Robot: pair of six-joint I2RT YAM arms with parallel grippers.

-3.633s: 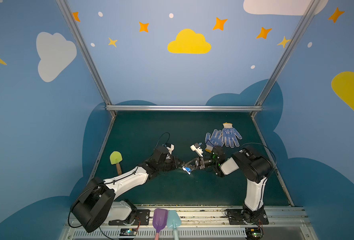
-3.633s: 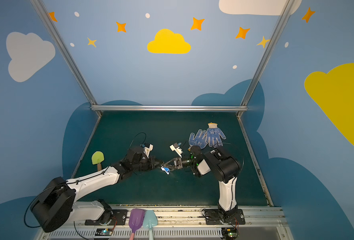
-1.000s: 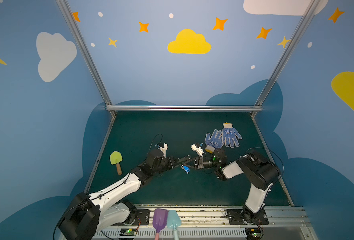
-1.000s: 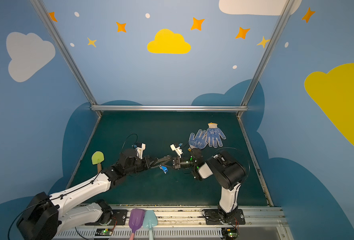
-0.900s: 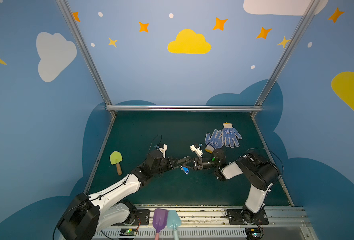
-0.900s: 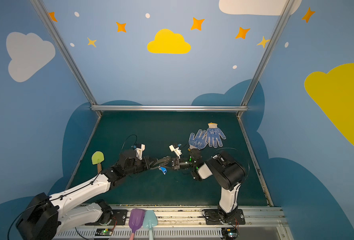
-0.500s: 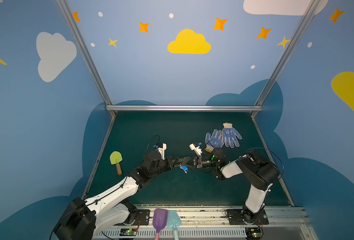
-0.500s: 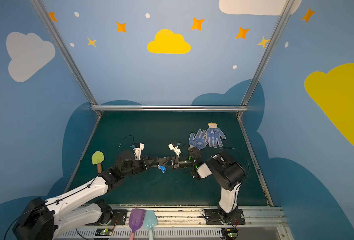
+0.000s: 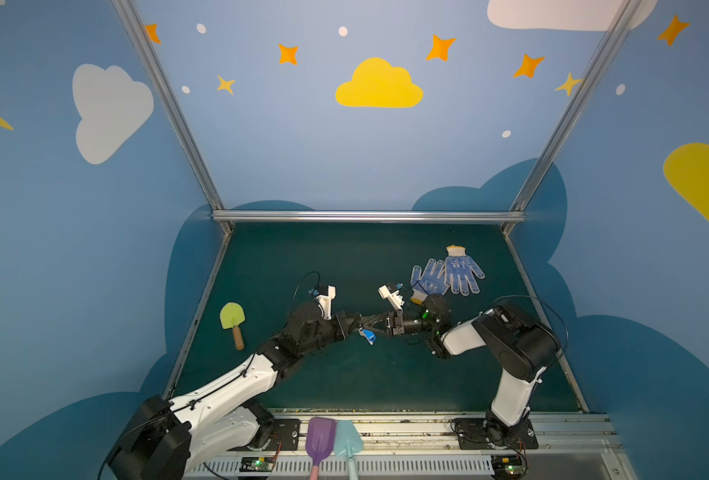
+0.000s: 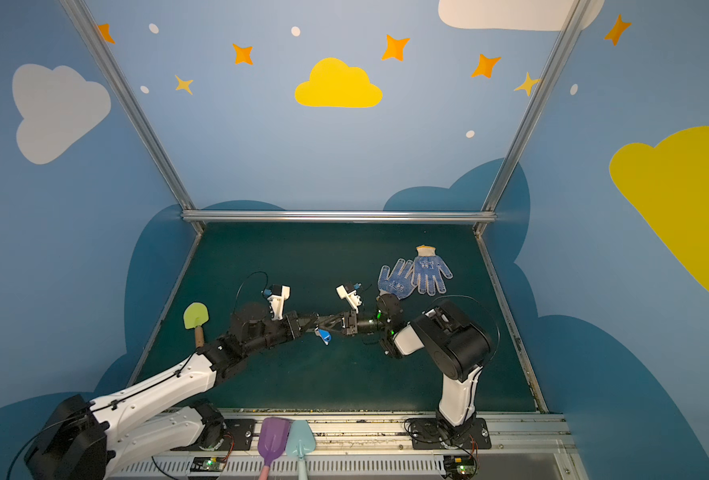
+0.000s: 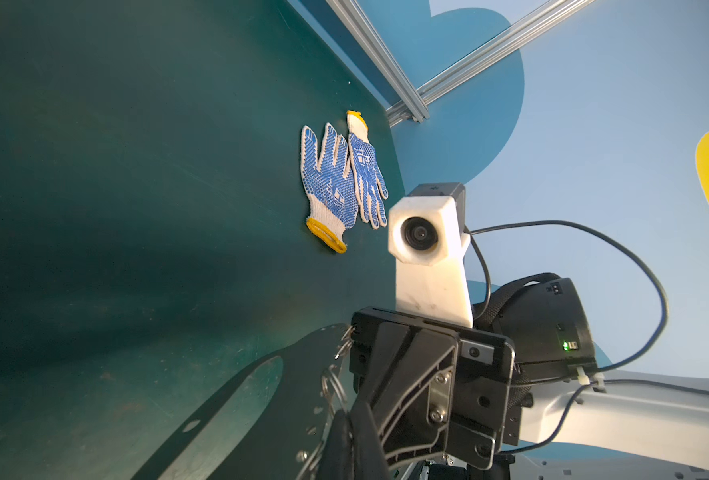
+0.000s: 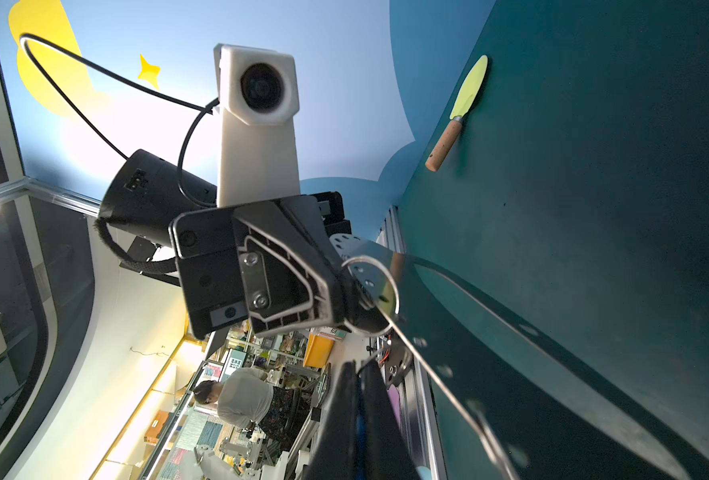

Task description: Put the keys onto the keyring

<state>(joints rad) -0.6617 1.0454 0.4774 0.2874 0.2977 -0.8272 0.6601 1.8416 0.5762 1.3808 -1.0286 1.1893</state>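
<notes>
Keys point(image 9: 368, 336) hang in the air over the middle of the green surface point(image 9: 344, 257). Their blue head shows in both top views, just under the spot where the two hands meet tip to tip. The right hand point(image 9: 368, 325) is fully closed. The right wrist view shows a sliver of blue pinched between its fingers point(image 12: 338, 415), so it has hold of the keys. The left hand point(image 9: 357, 323) is fully closed too, clamped on the hole-dotted edge of the keyring point(image 12: 460, 374), right by a metal ring point(image 12: 371, 291). The grey keyring plate reaches out from the left hand and passes close beside the right hand's fingers. In the top views I cannot make it out. A pair of blue-dotted gloves point(image 9: 448, 274) lies on the surface behind the right arm. A green trowel point(image 9: 233, 322) lies well off to the left.
</notes>
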